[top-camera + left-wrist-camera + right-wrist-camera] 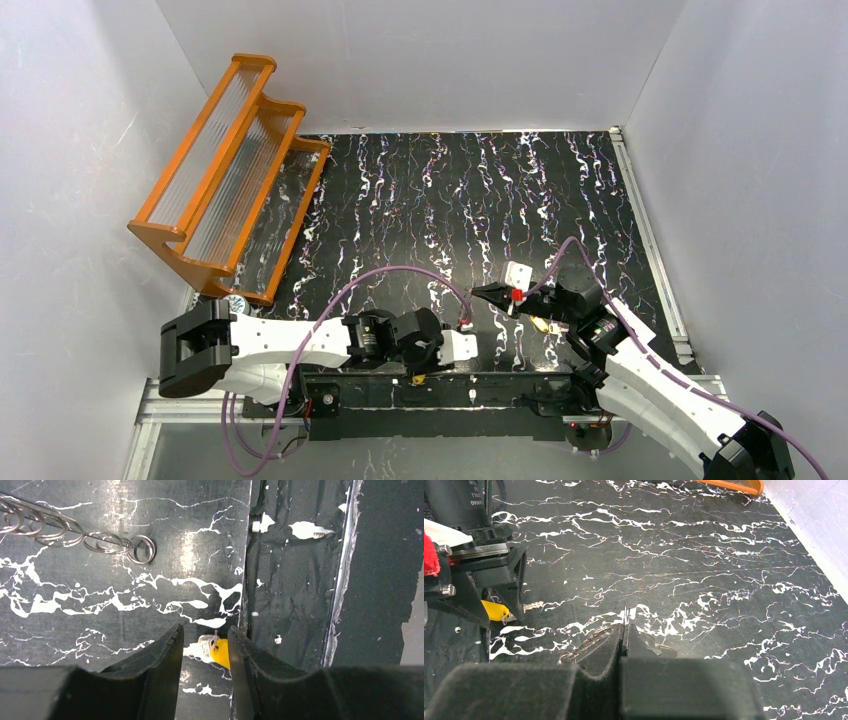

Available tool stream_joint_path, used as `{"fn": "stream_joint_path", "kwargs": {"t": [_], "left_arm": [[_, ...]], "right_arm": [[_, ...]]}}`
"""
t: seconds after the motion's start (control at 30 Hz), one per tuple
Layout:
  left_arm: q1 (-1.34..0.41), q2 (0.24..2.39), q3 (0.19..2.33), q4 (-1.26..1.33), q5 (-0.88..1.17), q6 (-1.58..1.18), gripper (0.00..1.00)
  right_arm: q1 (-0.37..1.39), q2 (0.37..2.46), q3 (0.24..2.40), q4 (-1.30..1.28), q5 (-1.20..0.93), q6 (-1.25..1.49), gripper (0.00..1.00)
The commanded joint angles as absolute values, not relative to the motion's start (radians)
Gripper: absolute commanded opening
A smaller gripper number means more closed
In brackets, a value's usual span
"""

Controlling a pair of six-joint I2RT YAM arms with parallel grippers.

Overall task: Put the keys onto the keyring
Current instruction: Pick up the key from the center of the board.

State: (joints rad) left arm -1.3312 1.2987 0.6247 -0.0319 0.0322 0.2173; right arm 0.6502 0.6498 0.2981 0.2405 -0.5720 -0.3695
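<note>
The tiny key [220, 651], likely light, lies on the desk [75, 585] between the left fingers [160, 665], which stand apart; its plastic head seems the surest hold. The right fingers [601, 652] look clamped on the thin, springy keyring [129, 551].

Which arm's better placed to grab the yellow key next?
Left. The left gripper is open and straddles the key, so it only needs to close. The right gripper is shut, apparently pinching the keyring, so it's busy.
</note>
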Motion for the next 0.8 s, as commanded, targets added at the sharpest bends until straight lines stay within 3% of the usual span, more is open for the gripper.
{"fn": "stream_joint_path", "kwargs": {"t": [0.0, 0.33, 0.77], "left_arm": [[-1.327, 1.288, 0.669, -0.188, 0.014, 0.264, 0.38], [-1.327, 1.319, 0.683, -0.241, -0.010, 0.290, 0.41], [-1.327, 1.359, 0.679, -0.149, 0.041, 0.291, 0.33]], "right_arm": [[0.656, 0.649, 0.316, 0.259, -0.584, -0.362, 0.01], [0.656, 0.647, 0.313, 0.261, -0.584, -0.360, 0.01], [0.656, 0.642, 0.312, 0.258, -0.582, -0.357, 0.01]]}}
